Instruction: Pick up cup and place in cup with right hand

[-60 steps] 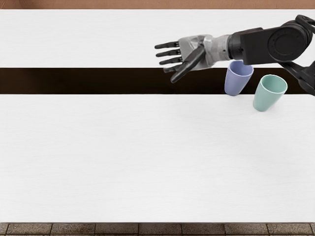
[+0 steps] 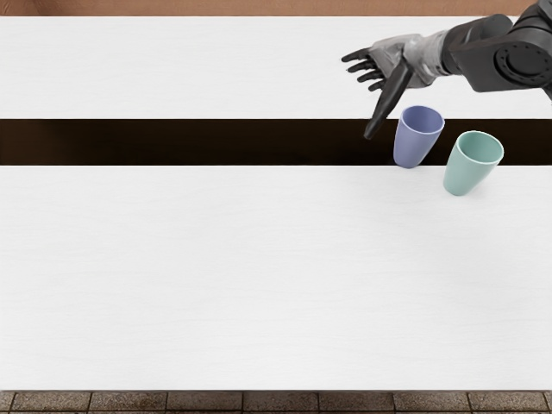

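My right hand [image 2: 373, 97] comes in from the upper right, fingers spread and pointing left, thumb reaching down, holding nothing. Just right of the thumb tip and below the palm stands a blue-purple cup [image 2: 417, 138], upright with its mouth showing. A mint green cup [image 2: 471, 164] is upright beside it, a little to the right and nearer the front. The two cups are separate.
The white table [image 2: 259, 276] spreads below the cups. A dark band [image 2: 190, 142] runs across behind its edge, with another white surface [image 2: 172, 69] beyond. Brown tiles line the bottom edge of the view.
My right hand has moved to the right and slightly up, its thumb now pointing more steeply down near the blue-purple cup. That cup's rim is now uncovered. Both cups have stayed put.
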You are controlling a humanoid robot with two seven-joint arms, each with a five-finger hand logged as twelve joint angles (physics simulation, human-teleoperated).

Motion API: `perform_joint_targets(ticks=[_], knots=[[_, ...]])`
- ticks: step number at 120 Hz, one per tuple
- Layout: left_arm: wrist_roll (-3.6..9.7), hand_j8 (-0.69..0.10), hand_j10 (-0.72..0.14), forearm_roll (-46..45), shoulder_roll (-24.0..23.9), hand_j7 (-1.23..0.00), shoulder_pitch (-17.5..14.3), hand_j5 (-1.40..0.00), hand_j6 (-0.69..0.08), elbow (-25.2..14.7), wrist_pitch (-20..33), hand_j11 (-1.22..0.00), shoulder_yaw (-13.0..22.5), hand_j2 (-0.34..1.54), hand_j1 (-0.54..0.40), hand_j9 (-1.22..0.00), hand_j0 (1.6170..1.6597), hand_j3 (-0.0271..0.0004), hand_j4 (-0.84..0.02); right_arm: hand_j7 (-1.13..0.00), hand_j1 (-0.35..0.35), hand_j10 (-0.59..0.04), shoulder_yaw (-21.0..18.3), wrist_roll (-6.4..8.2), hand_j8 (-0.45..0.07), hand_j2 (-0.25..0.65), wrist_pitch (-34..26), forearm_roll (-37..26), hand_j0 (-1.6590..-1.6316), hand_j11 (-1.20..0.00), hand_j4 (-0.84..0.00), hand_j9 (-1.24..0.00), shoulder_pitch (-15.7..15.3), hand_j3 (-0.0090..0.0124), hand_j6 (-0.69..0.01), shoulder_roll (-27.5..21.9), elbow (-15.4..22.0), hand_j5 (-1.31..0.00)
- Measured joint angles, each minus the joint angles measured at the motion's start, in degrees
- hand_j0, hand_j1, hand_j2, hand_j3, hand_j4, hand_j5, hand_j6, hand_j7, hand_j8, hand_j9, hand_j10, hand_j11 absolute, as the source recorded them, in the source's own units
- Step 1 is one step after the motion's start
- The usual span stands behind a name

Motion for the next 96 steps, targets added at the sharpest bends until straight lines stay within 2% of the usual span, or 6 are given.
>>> perform_joint_targets(ticks=[13,34,46,66,81,96], knots=[[0.00,-0.012,-0.012,0.0,0.0,-0.01,0.0,-0.01,-0.012,0.0,0.0,-0.01,0.0,0.00,0.336,-0.01,1.6581,0.0000,-0.012,0.00,-0.349,-0.001,-2.6,0.00,-0.001,0.000,-3.4,-4.8,-1.6581,0.00,-0.001,0.00,0.3,0.0000,-0.002,-0.5,0.0,0.00],[0.02,-0.012,-0.012,0.0,0.0,-0.01,0.0,-0.01,-0.012,0.0,0.0,-0.01,0.0,0.00,0.336,-0.01,1.6581,0.0000,-0.012,0.00,-0.349,-0.001,-6.6,-0.13,-0.002,0.000,-8.3,-7.2,-1.6581,0.00,-0.002,0.00,0.7,0.0000,-0.003,-1.9,-1.2,0.00],[0.02,-0.012,-0.012,0.0,0.0,-0.01,0.0,-0.01,-0.012,0.0,0.0,-0.01,0.0,0.00,0.336,-0.01,1.6581,0.0000,-0.012,0.00,-0.349,-0.001,-10.3,-0.08,-0.002,0.000,-10.1,-7.7,-1.6581,0.00,-0.002,0.00,1.4,0.0000,-0.003,-1.1,-4.9,0.00],[0.01,-0.012,-0.012,0.0,0.0,-0.01,0.0,-0.01,-0.012,0.0,0.0,-0.01,0.0,0.00,0.336,-0.01,1.6581,0.0000,-0.012,0.00,-0.349,-0.002,-17.1,0.30,-0.002,0.000,-10.6,-8.9,-1.6581,0.00,-0.002,0.00,4.0,0.0000,-0.003,4.1,-13.6,0.00],[0.02,-0.012,-0.012,0.0,0.0,-0.01,0.0,-0.01,-0.012,0.0,0.0,-0.01,0.0,0.00,0.336,-0.01,1.6581,0.0000,-0.012,0.00,-0.349,-0.001,-19.2,0.41,-0.002,0.001,-9.8,-8.9,-1.6581,0.00,-0.002,0.00,5.3,0.0000,-0.003,7.2,-17.4,0.00],[0.02,-0.012,-0.012,0.0,0.0,-0.01,0.0,-0.01,-0.012,0.0,0.0,-0.01,0.0,0.00,0.336,-0.01,1.6581,0.0000,-0.012,0.00,-0.349,-0.002,-21.1,0.44,-0.002,0.001,-12.9,-8.9,-1.6581,0.00,-0.002,0.00,5.3,0.0000,-0.003,10.9,-20.7,0.00]])
